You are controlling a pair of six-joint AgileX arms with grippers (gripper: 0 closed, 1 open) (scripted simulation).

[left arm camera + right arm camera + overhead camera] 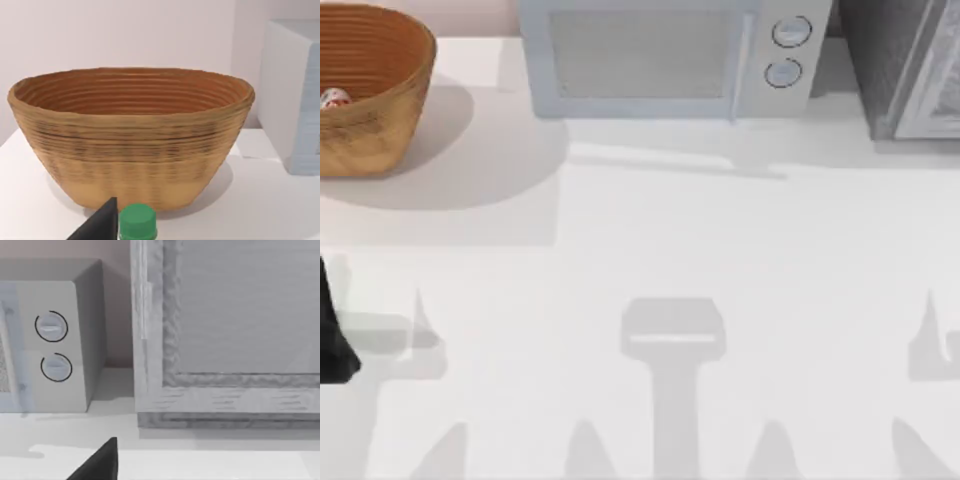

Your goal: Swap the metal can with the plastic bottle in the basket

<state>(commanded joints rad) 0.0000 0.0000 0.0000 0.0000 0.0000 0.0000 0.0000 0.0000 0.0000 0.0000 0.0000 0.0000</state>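
1. Nearest, at the left edge of the surface (650, 250): left tool (116, 227), one dark finger (100, 222) seen pressed against the green cap of the plastic bottle (137, 223). Judged to be pinching the bottle, though the second finger stays hidden.
2. Right tool (107, 465) parked at the near right, facing the microwave (55, 340) and a grey cabinet (225, 330). Cannot tell whether spread or pressed together.
3. Farther off, at the far left: basket (380, 120) standing upright on the surface, just beyond the held bottle in the left wrist view.
4. Inside the basket, low near its middle: metal can (334, 98), red and white, partly cut off by the top view's edge.
5. Progress, as a judgement: about halfway. Bottle apparently out and in hand, can apparently already placed inside. Left to do: setting the bottle down on the surface outside the basket and letting go.
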